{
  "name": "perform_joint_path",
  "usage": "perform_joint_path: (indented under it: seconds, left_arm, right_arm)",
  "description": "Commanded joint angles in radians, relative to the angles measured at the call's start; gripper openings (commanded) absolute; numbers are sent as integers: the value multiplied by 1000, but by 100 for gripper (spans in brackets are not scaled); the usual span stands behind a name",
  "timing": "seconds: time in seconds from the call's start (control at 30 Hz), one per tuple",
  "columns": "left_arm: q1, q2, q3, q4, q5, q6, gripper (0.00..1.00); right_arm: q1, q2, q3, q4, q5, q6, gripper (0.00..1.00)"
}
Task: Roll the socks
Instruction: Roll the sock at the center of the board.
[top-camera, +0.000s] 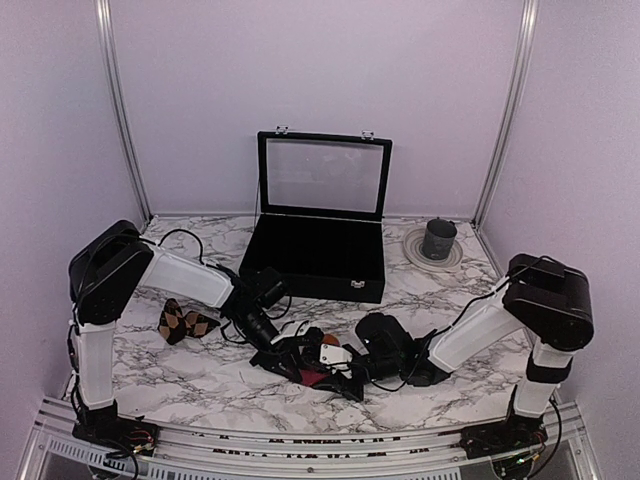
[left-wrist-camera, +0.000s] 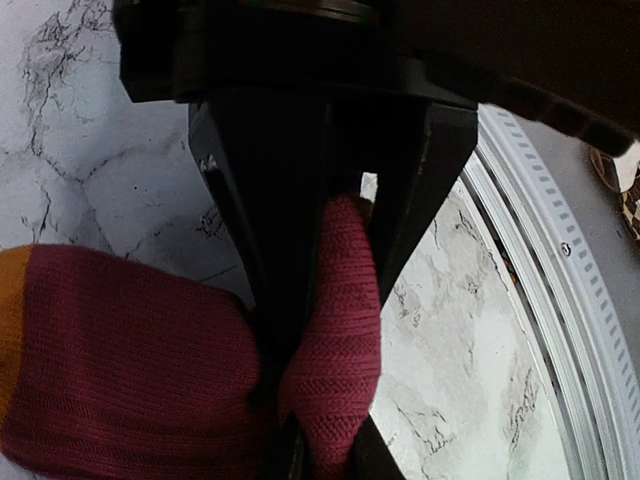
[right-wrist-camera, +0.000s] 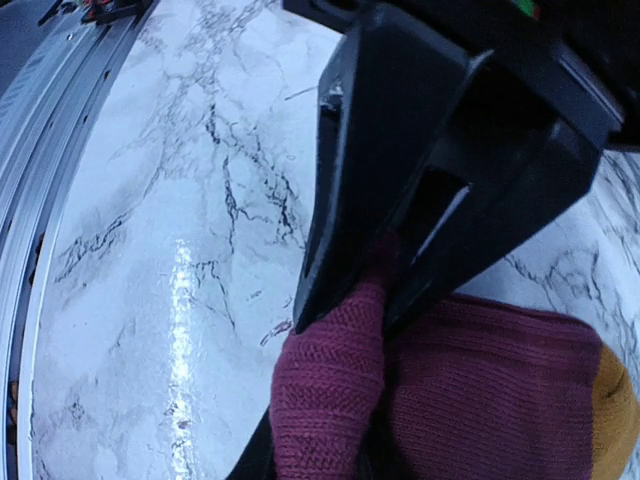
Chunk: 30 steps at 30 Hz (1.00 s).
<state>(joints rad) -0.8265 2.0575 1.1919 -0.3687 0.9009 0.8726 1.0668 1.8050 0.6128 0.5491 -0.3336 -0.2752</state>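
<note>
The left gripper (left-wrist-camera: 322, 440) is clamped on a raised fold of the magenta sock (left-wrist-camera: 130, 350). Its 2 black fingers (left-wrist-camera: 270, 250) press the ribbed knit from either side, so the fabric bulges up between them. The rest of that sock spreads away from the fold over the marble desk (top-camera: 200, 375), and an orange band (left-wrist-camera: 8, 320) shows at its far end in the left wrist view. The right gripper (right-wrist-camera: 325, 430) is likewise closed on a pinch of the same sock. A narrow ridge of magenta knit is squeezed between its fingers, with the body of the sock and an orange patch lying beside it on the desk. From the top view the 2 arms reach inward and meet at the front middle of the desk, just beside each other. The magenta sock is bunched between and under them; whether it is lifted clear of the surface cannot be told. The argyle sock (top-camera: 184, 322) lies well apart on the left of the desk, beside the left arm. Further back, an open black case (top-camera: 315, 262) with a glass lid stands in the middle. To its right a dark cup (top-camera: 438, 238) sits on a plate (top-camera: 412, 250).
</note>
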Motion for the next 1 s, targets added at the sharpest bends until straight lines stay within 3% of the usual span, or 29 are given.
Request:
perform_joint_path:
  seconds: [0.0, 0.07, 0.13, 0.33, 0.5, 0.57, 0.67, 0.87, 0.97]
  left_arm:
    - [4, -10, -94, 24, -128, 15, 19]
    - [4, -36, -130, 92, -151, -3, 21]
    - [3, -66, -170, 176, -181, -26, 24]
    - [2, -146, -279, 410, -253, -72, 25]
    - [1, -183, -327, 460, -239, -94, 39]
    - [1, -228, -372, 501, -231, -89, 41]
    - [-3, -307, -431, 560, -234, -59, 53]
    - [-76, -381, -503, 682, -347, 10, 53]
    - [-111, -380, -517, 734, -393, 33, 52]
  right_arm:
    - [-23, 50, 69, -82, -117, 52, 13]
    - [-22, 46, 45, -43, -120, 91, 11]
    - [-23, 38, 18, -9, -105, 131, 0]
    - [-47, 47, -23, 12, -143, 245, 0]
    - [-97, 61, -95, 134, -168, 367, 0]
    - [-112, 70, -105, 140, -191, 396, 0]
    - [-119, 78, -112, 140, -208, 419, 0]
    - [-149, 122, -98, 145, -266, 501, 0]
    - [-157, 142, -54, 64, -286, 531, 0]
